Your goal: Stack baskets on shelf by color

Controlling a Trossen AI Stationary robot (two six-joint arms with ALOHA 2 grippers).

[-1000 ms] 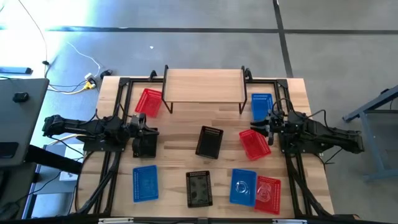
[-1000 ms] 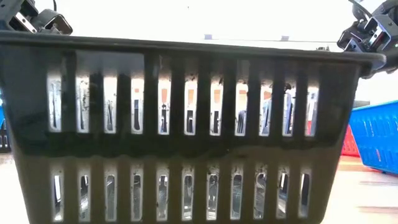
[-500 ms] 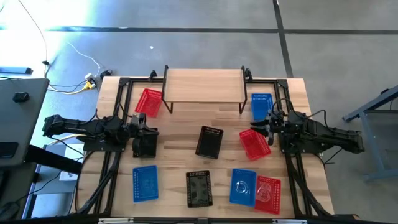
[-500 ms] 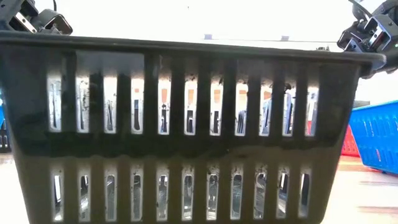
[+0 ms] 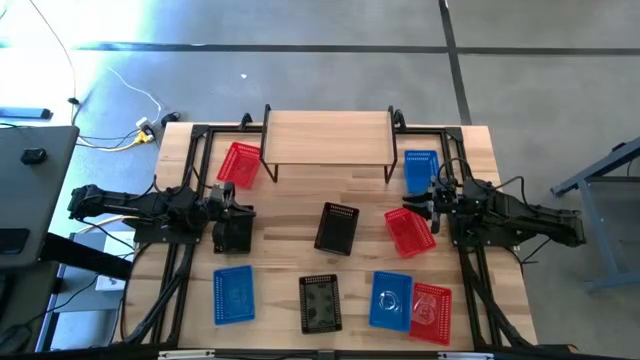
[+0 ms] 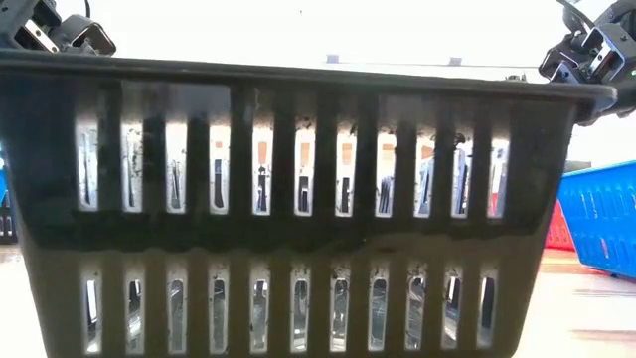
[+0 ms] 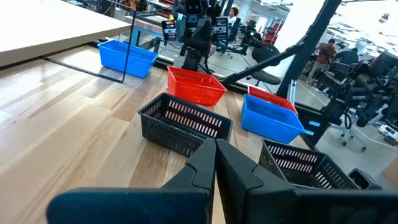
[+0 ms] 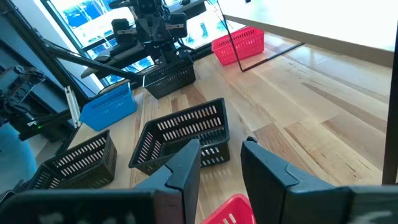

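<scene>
The shelf stands at the table's far middle with a bare top. Baskets lie scattered on the table: red and blue beside the shelf's legs, black and red in the middle, and several along the near edge. My left gripper is shut at the left side, above a black basket. My right gripper stands open at the right side, over the middle red basket's edge, with nothing between its fingers.
A black basket at the near edge fills the low view, with a blue one to its right. Bare wood lies between the shelf and the middle baskets. People and chairs show in the room beyond the table.
</scene>
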